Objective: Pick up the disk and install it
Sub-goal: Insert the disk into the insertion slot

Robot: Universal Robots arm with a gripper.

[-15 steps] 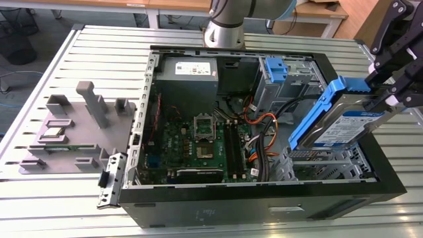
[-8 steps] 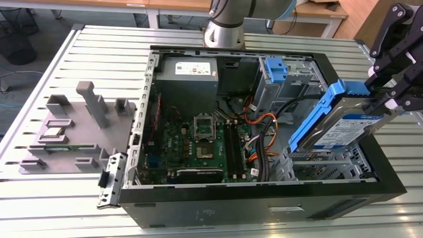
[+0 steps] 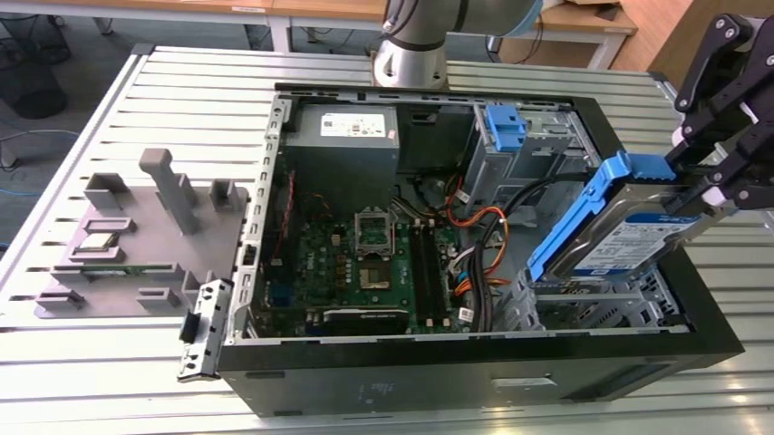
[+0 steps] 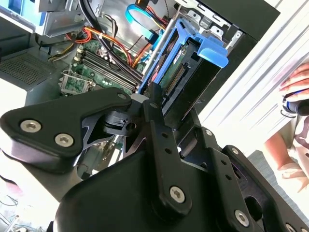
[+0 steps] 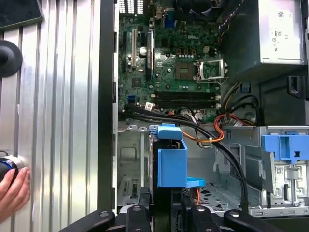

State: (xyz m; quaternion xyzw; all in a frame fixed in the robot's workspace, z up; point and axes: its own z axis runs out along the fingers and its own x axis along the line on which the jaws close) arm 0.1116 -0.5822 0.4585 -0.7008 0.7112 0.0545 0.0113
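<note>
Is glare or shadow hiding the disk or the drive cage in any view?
Exterior view: the disk, in the gripper, is evenly lit, no glare on its label. Second wrist view: the table slats beside the case are blown out white, yet the disk is clear of the glare. First wrist view: even light, the drive cage only lightly shaded.

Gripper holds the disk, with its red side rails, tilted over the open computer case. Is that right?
Not quite: the rails are blue, not red, as the exterior view shows. The gripper does hold the disk tilted over the open computer case.
</note>
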